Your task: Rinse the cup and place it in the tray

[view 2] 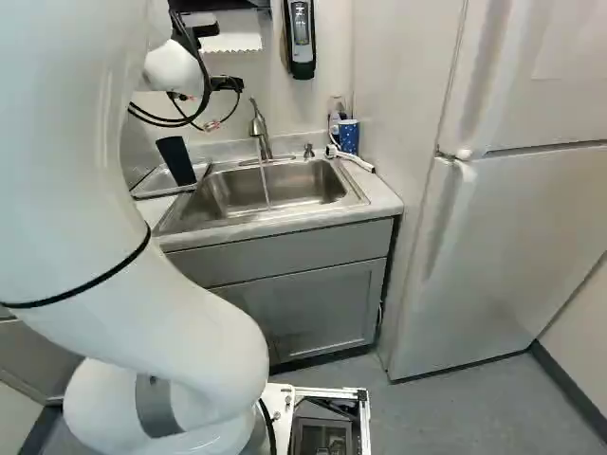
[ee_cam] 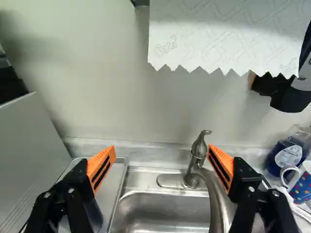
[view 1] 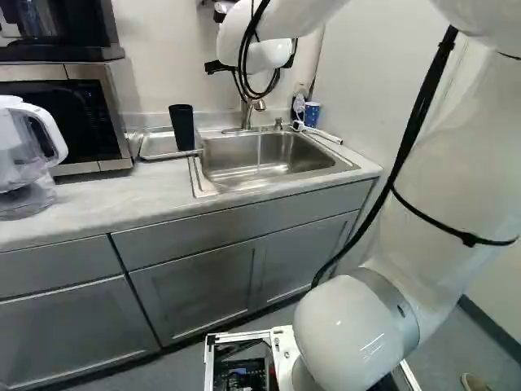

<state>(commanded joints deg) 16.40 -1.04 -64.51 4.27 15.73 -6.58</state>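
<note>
In the left base view, we see the pincer (view 1: pixel 216 67) high up past the sink (view 1: pixel 260 155), mostly hidden by the arm's white wrist (view 1: pixel 264 55). The cup (view 1: pixel 181 127) is in the shiny metal tray (view 1: pixel 156 151), on the table (view 1: pixel 89 204) just beside the sink. It is black, tall and smooth, a bit wider at the top. It stands on its narrow end, so its long way runs up and down and its wide end points up. A thin line of water (view 1: pixel 259 151) runs from the tap (view 1: pixel 259 105).

In the right base view, we see the same cup in the tray, near the sink. Here its top looks tipped toward the left side, but we cannot tell if it really leans.

In the wrist view, the pincer's two fingers are wide apart, with orange pads (ee_cam: pixel 101 167) and nothing gripped between them. We see the tap ahead, near one finger. Under the other finger is the tray, with a dark, round bit that looks like the cup, mostly hidden.
</note>
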